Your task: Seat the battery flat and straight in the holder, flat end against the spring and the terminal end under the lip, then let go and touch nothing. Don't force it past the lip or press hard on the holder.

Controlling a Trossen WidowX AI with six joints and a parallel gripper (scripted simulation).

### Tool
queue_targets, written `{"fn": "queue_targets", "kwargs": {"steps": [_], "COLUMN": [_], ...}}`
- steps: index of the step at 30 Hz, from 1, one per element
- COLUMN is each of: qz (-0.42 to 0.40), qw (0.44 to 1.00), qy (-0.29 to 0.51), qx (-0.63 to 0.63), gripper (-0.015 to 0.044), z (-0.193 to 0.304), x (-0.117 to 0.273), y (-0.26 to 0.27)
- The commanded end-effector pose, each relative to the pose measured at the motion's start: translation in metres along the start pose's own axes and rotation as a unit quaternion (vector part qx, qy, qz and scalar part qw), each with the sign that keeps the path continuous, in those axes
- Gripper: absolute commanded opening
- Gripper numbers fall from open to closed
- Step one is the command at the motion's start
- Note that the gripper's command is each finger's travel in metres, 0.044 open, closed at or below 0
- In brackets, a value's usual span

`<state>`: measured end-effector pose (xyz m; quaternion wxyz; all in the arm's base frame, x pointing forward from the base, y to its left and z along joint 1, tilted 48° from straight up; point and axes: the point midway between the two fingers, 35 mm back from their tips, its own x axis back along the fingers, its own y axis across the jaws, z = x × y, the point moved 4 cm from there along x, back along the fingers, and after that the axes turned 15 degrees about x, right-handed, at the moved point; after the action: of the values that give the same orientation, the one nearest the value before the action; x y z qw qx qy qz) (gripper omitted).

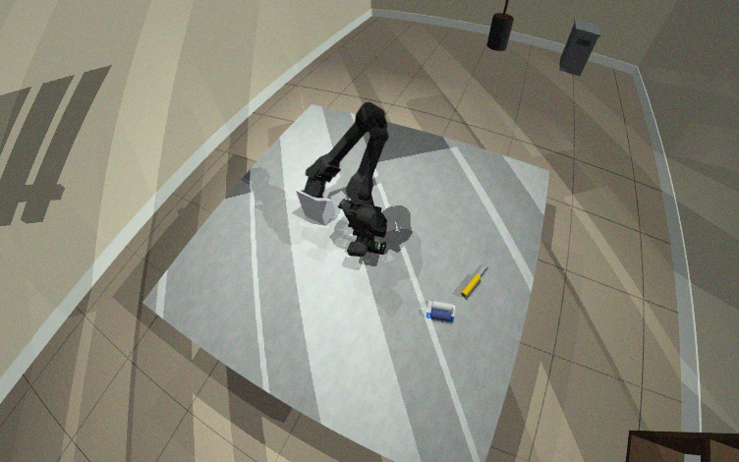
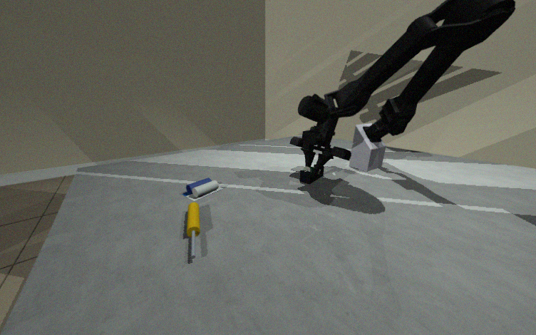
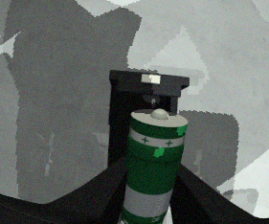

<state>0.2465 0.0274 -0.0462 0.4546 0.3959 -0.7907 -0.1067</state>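
Partly closed, the hand (image 1: 368,252) (image 2: 312,168) (image 3: 149,168) grips the green battery (image 1: 378,247) (image 3: 156,158) between its fingers, over the black holder (image 2: 308,176) (image 3: 149,82).

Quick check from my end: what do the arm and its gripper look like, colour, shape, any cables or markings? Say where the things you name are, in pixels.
The arm (image 1: 373,145) (image 2: 390,53) is matte black, with long straight links and chunky rounded joints. The gripper (image 1: 371,248) (image 2: 312,168) (image 3: 149,168) is black too, its fingers tapering. I can't make out cables or markings.
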Motion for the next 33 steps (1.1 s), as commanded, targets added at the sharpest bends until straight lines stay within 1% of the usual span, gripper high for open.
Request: {"fn": "queue_targets", "kwargs": {"steps": [1,33], "qz": [0.009,-0.024], "qw": [1.000,0.992], "qy": [0.023,0.120], "qx": [0.005,0.018], "gripper": [0.0086,0.0086], "z": [0.001,-0.010], "x": [-0.002,-0.005], "y": [-0.004,-0.002]}}
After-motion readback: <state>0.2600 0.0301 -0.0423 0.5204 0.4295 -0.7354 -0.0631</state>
